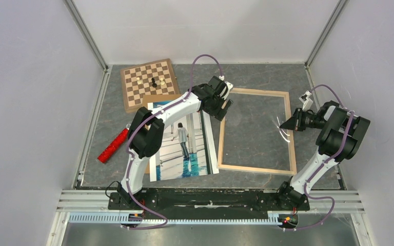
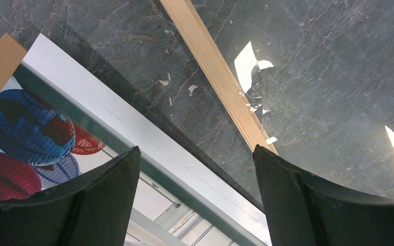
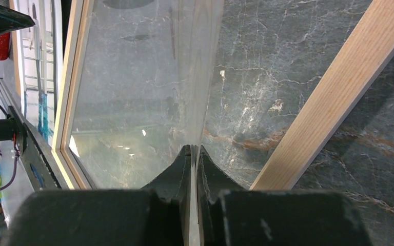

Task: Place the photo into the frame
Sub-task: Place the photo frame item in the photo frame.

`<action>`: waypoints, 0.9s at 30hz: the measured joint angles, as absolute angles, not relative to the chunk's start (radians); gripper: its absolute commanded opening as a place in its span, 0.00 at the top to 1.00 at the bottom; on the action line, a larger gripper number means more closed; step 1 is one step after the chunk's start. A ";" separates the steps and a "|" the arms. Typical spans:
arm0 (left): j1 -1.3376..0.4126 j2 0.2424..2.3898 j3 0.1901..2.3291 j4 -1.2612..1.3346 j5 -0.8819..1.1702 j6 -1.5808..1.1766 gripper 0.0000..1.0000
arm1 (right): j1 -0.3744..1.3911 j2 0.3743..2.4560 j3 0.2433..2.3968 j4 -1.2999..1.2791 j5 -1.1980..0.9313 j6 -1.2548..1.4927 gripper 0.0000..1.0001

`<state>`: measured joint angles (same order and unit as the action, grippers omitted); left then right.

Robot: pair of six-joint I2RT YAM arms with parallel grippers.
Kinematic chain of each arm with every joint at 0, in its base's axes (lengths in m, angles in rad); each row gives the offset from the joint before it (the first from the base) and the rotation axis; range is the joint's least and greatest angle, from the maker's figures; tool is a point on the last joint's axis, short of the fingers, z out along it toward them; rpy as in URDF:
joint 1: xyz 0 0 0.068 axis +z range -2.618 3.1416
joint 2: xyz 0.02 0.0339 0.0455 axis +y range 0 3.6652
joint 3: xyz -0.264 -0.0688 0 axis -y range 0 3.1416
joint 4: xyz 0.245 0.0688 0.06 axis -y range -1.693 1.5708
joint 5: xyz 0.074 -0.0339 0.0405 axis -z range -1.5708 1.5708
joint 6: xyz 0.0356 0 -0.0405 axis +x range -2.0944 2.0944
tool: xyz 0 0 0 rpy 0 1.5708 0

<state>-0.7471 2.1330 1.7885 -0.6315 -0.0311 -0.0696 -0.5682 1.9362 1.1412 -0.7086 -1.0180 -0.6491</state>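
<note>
From above, we see the left arm stretched across the photo (image 1: 184, 148), the left tool (image 1: 229, 97) spread over the far left corner of the frame (image 1: 254, 168). The photo lies just left of the frame on a grey marbled tabletop (image 1: 256, 77), with pale walls (image 1: 31, 77) around. Left wrist: fingers (image 2: 107, 205) wide apart. Right wrist: the right tool (image 3: 195, 151) pinches the edge of a clear pane (image 3: 133, 102).

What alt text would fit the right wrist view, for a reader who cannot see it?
The right fingers pinch the edge of a clear sheet, held over the opening of the light wooden frame on the dark marble table. At far left, past the frame's other bar, part of the photo shows.
</note>
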 measured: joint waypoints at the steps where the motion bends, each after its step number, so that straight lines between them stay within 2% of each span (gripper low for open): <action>1: -0.747 2.133 1.789 -0.632 -0.035 -0.070 0.13 | -0.566 1.935 1.141 -0.707 -1.013 -0.647 0.93; 10: -0.747 2.133 1.789 -0.631 -0.051 -0.070 0.13 | -0.553 1.934 1.145 -0.700 -0.970 -0.643 0.90; 17: -0.747 2.133 1.789 -0.631 -0.051 -0.070 0.13 | -0.547 1.934 1.175 -0.734 -0.951 -0.648 1.00; 27: -0.747 2.133 1.789 -0.635 -0.051 -0.070 0.13 | -0.545 1.934 1.195 -0.772 -0.955 -0.631 1.00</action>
<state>-0.7471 2.1334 1.7885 -0.6350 -0.0505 -0.0696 -0.5449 1.9339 1.1950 -0.7719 -0.9554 -0.6308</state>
